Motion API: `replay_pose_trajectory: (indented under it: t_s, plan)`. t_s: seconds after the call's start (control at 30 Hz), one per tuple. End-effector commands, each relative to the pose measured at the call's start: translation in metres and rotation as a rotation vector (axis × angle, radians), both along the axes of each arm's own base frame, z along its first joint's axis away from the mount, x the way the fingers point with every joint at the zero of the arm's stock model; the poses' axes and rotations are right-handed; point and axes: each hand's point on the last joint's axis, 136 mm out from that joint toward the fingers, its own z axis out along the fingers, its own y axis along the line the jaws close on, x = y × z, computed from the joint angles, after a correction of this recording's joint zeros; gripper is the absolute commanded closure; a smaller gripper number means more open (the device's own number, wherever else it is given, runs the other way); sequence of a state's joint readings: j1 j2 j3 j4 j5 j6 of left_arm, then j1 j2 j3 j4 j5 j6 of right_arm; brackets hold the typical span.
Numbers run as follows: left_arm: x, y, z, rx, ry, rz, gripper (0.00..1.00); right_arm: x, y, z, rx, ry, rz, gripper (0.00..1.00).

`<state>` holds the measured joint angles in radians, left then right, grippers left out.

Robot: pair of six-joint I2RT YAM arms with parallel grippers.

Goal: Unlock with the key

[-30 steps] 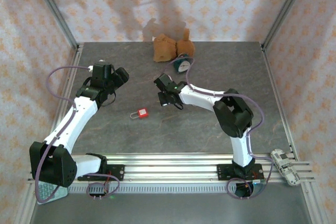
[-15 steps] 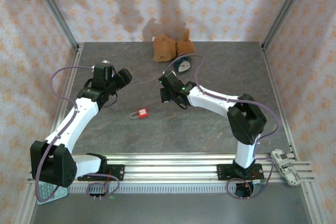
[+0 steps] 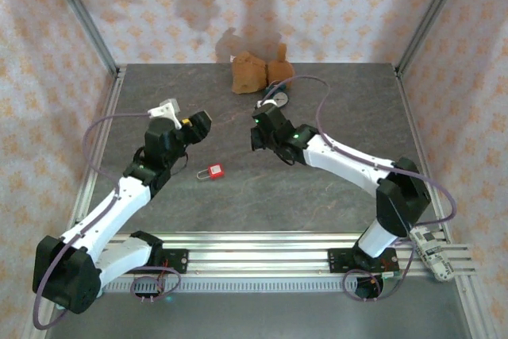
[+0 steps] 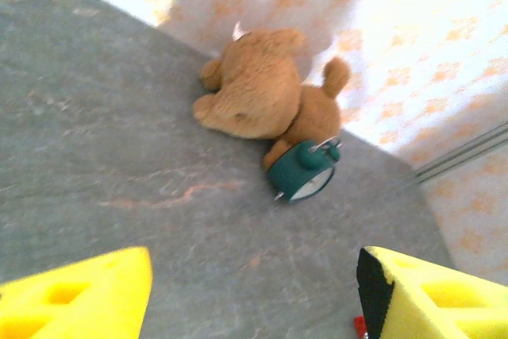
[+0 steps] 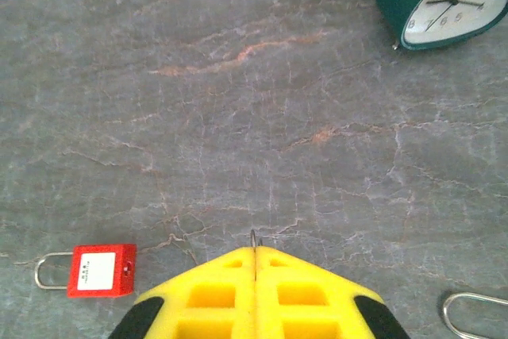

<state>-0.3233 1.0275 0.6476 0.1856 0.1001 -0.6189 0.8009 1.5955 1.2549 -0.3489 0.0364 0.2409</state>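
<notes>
— Where is the padlock being kept?
— The boxy red padlock (image 5: pixel 101 270) is being supported flat by the veined grey tabletop (image 5: pixel 317 156).
— And the pincers?
— A thin metal key (image 5: pixel 254 240) is being pinched by the right pincer (image 5: pixel 254 263); the left pincer (image 4: pixel 254 307) is being held spread.

Red padlock (image 3: pixel 212 171) is lying flat on the grey table (image 3: pixel 317 196). Left gripper (image 3: pixel 198 123) is hovering behind-left of the padlock, right gripper (image 3: pixel 259 139) behind-right. Teddy bear (image 3: pixel 254 73) is sitting well behind the padlock.
</notes>
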Motion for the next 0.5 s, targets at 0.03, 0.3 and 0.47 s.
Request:
replay_pose_trajectory:
  t_s: [0.03, 0.3, 0.47]
  plan:
    - [-0.007, -0.022, 0.048, 0.022, -0.294, -0.051, 0.27, -0.006, -0.023, 0.013, -0.031, -0.031, -0.036, 1.00]
    - [-0.071, -0.129, -0.012, 0.441, -0.497, -0.569, 0.18, -0.020, -0.038, 0.029, -0.011, -0.050, -0.039, 1.00]
    - [-0.101, -0.160, -0.044, 0.608, -0.531, -0.741, 0.18, -0.030, -0.047, 0.041, 0.014, -0.058, -0.038, 1.00]
